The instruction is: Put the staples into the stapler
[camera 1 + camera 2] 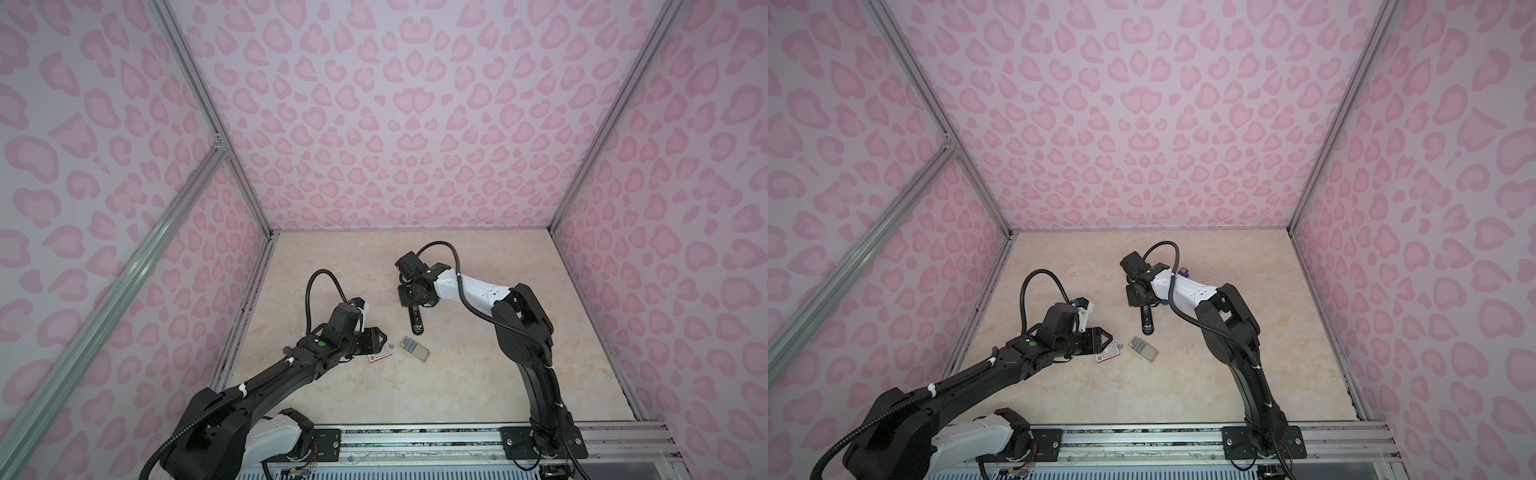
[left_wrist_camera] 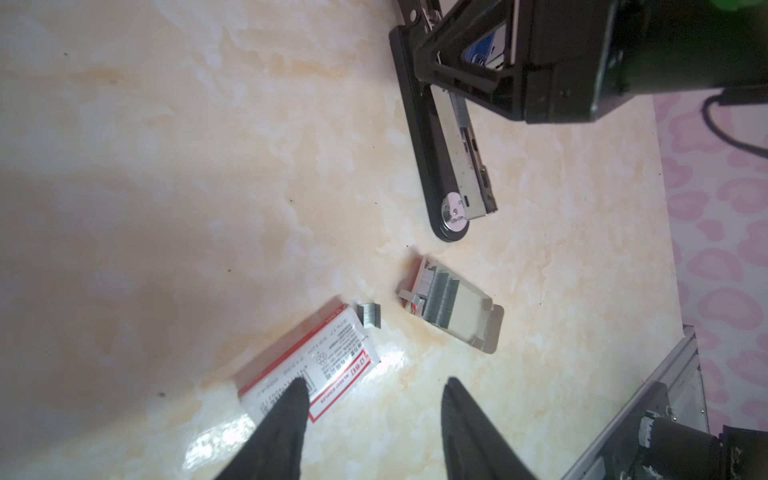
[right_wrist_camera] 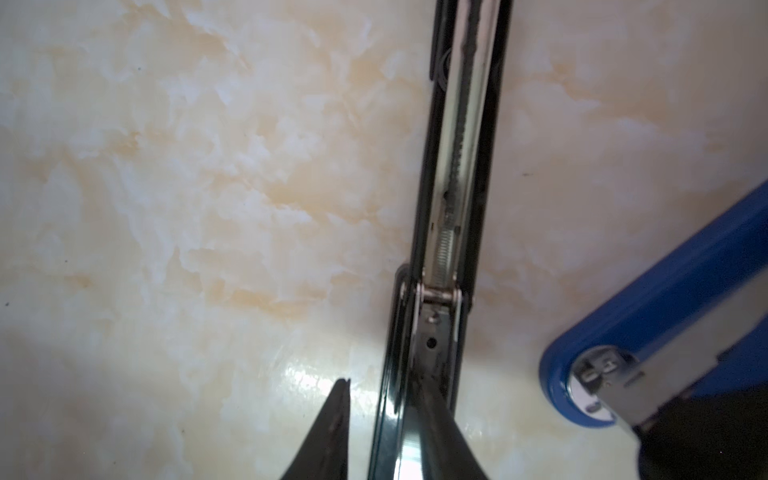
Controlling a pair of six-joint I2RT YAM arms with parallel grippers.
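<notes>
The staples (image 2: 442, 296) are short silvery-grey strips packed side by side in a small block. The block lies at one end of a flat grey tray (image 2: 478, 328) on the table (image 2: 166, 166). The tray sits near mid-table, between a white sleeve (image 2: 316, 365) with a red label and the stapler (image 2: 451, 166). A short loose piece (image 2: 368, 316) of staples lies apart from the block, just beside the sleeve.

The stapler is near the tray but not touching it. Its black base lies flat on the table, the metal channel is exposed, and a separate blue stapler lies beside it.

Right gripper (image 3: 384, 390): jaws narrowly parted, straddling the stapler's hinge end. They do not yet clamp it.

Left gripper (image 2: 374, 399): jaws about half open and empty, hovering over the sleeve.
</notes>
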